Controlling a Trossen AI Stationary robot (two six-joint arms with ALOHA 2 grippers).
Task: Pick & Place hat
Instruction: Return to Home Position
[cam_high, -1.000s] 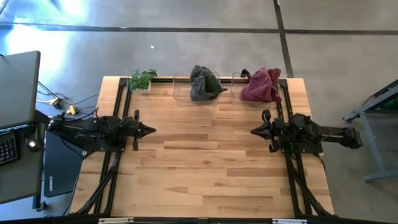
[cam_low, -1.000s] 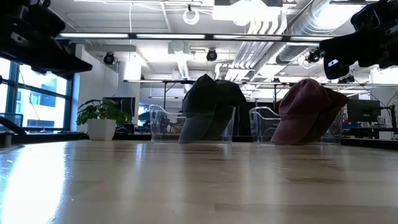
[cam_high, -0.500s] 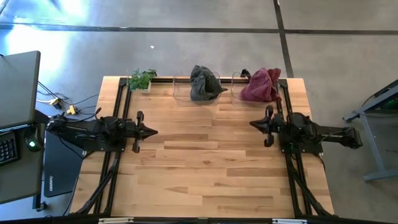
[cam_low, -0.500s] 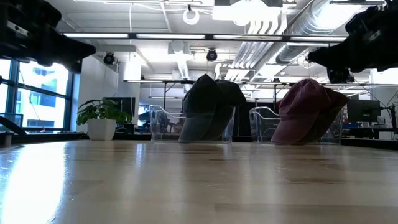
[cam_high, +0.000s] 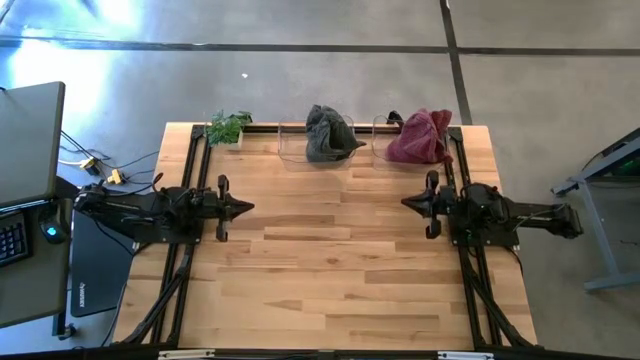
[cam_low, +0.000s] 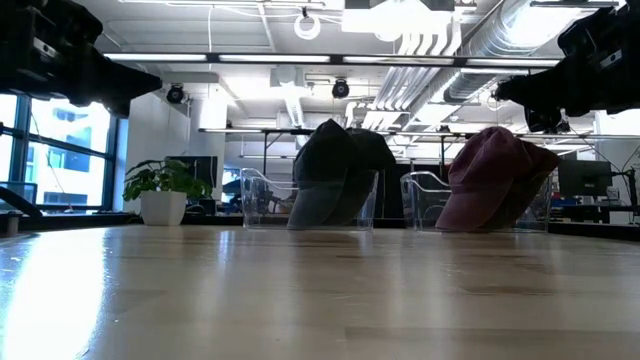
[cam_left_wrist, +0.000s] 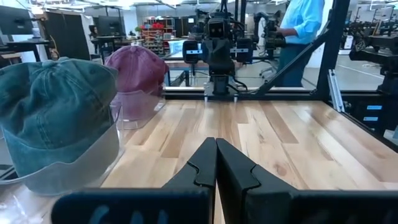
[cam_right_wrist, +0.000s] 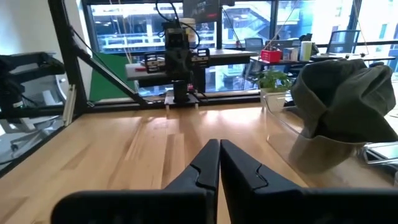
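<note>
In the high view the dark cap (cam_high: 325, 133) sits in the left clear bin (cam_high: 288, 150) at the upper centre of the frame. The red cap (cam_high: 420, 137) fills the right clear bin (cam_high: 378, 128) just to its right. Both bins stand along the far edge of the wooden surface (cam_high: 320, 265). A potted plant (cam_high: 228, 127) stands on the same edge, towards the upper left, well apart from the bins.

The left tool (cam_high: 243, 207) hangs at mid-left of the frame with its fingers (cam_left_wrist: 205, 163) pressed together and holding nothing. The right tool (cam_high: 405, 201) hangs at mid-right, its fingers (cam_right_wrist: 233, 163) likewise together and empty, just below the red cap's bin in the frame. The two tips face each other across the planks.

A dark desk (cam_high: 28, 140) stands at the far left, off the surface. The left wrist view shows a person (cam_left_wrist: 301, 28) in a blue sleeve, in the room behind the right arm.
</note>
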